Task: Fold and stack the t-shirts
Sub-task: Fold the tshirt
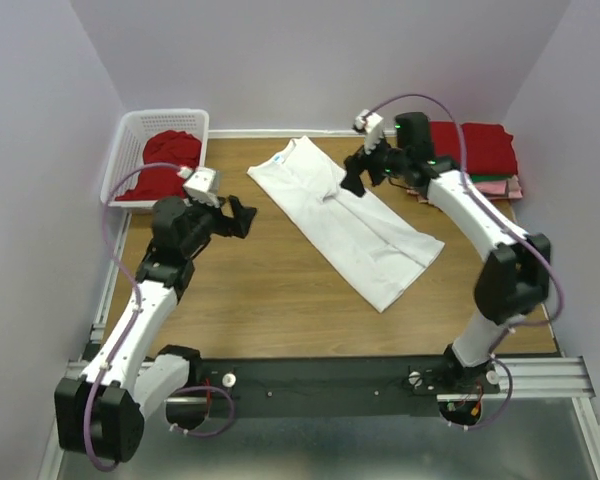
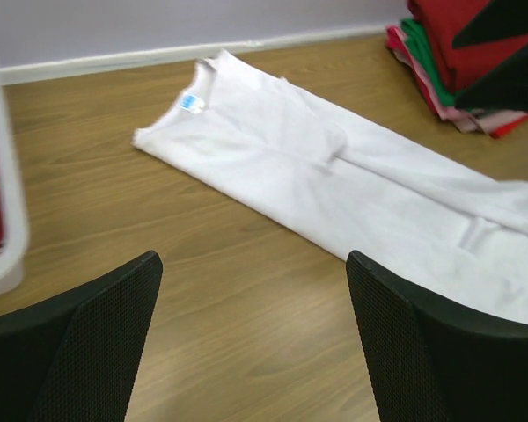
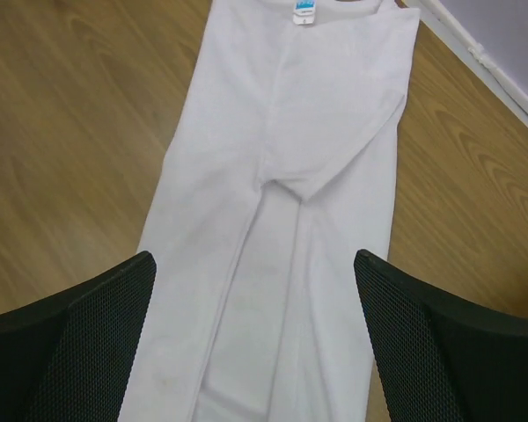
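**White shirt flat on the tabletop, both pincers wide and empty**

From above: a plain white t-shirt (image 1: pixel 345 215), folded into a long narrow strip and laid slantwise on the brown wood-grain tabletop (image 1: pixel 260 290), collar toward the upper centre of the frame, hem toward the centre right. At centre left, the left pincer (image 1: pixel 242 215), off the cloth, over bare wood, aimed toward the strip. Over the strip's upper half, the right pincer (image 1: pixel 352 180); well above the cloth, not touching it. In the upper left corner, a white plastic lattice basket (image 1: pixel 120 150) with crumpled red shirts (image 1: pixel 168 158) inside. In the upper right corner, a stack of folded shirts (image 1: pixel 475 148), red on top, well apart from the basket.

Plainer from the left wrist: green and pink layers under the red of that stack, at the upper right of the frame. Also a small blue neck label (image 2: pixel 192 102) inside the white collar, barely a speck from above. A sliver of the basket at the left edge. Along the bottom, jaws black and mesh-faced, set far apart, with nothing but wood between them.

Only from the right wrist: a look straight down the strip, label at the top edge, the folded-in sides meeting in a point at mid-frame, a crease running on toward the bottom. Jaws in the lower corners, spread wide to either side of the strip, gripping nothing; cloth flat and unpinched between them.
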Robot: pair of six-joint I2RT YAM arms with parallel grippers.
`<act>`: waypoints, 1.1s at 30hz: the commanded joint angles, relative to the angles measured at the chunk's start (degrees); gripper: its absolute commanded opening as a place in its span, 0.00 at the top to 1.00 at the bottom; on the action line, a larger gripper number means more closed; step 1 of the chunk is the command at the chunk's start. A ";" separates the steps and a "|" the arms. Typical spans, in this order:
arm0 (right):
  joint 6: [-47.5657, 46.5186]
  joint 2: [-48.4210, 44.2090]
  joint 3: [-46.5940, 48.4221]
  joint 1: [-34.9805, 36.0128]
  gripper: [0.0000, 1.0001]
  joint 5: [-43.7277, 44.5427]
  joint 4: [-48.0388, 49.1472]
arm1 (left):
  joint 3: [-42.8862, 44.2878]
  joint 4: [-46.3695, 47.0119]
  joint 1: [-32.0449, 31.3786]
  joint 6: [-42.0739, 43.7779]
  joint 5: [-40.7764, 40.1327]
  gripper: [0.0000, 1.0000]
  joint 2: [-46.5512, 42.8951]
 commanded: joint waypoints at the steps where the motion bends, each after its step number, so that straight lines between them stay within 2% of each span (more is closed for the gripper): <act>1: -6.24 -11.19 -13.98 -6.09 0.00 -8.62 -1.38 | 0.39 0.89 -11.11 0.39 6.37 0.07 3.25; 2: -5.98 -15.57 -18.45 -9.58 0.00 -10.11 -1.38 | 1.18 0.00 -17.93 -0.22 7.51 0.14 5.26; 3: -5.71 -17.52 -20.84 -11.62 0.00 -11.16 -1.38 | 1.36 -0.79 -21.40 0.65 5.52 0.22 6.24; 4: -4.75 -19.20 -22.69 -13.55 0.00 -11.87 -1.47 | 1.63 -1.32 -24.74 0.13 3.49 0.22 7.21; 5: -4.31 -21.04 -26.54 -17.23 0.00 -12.92 -1.47 | 2.06 -1.76 -31.73 -1.00 -0.09 0.23 9.30; 6: -3.96 -22.71 -26.58 -17.26 0.00 -13.63 -1.38 | 2.33 -1.76 -31.80 -1.88 -2.39 0.23 10.46; 7: -3.52 -25.86 -29.88 -21.01 0.00 -14.16 -1.20 | 2.68 -1.76 -39.11 -2.41 -4.94 0.23 11.77; 8: -3.43 -27.29 -31.74 -22.96 0.00 -15.64 -1.12 | 3.12 -1.50 -42.14 -3.20 -7.31 0.23 13.27; 9: -3.43 -28.34 -32.98 -26.72 0.00 -16.53 -0.85 | 4.51 -1.50 -47.83 -3.99 -10.99 0.23 17.20; 13: -1.33 -30.29 -34.40 -34.04 0.00 -18.21 -0.24 | 10.75 -1.50 -57.43 -5.14 -18.49 0.29 29.43; 16: -1.14 -30.03 -35.18 -36.60 0.00 -19.08 -0.15 | 17.78 -3.86 -62.19 -4.88 -26.57 0.30 41.10; 21: -1.76 -29.67 -35.89 -37.74 0.00 -19.00 0.03 | 29.46 -10.19 -65.19 -5.41 -34.82 0.31 51.49; 27: -1.67 -29.76 -36.07 -37.92 0.00 -20.49 -0.06 | 37.64 -16.17 -66.69 -5.67 -40.02 0.37 60.10; 33: -1.41 -29.59 -36.07 -37.92 0.00 -20.75 0.03 | 42.93 -20.74 -67.40 -5.41 -41.87 0.44 65.83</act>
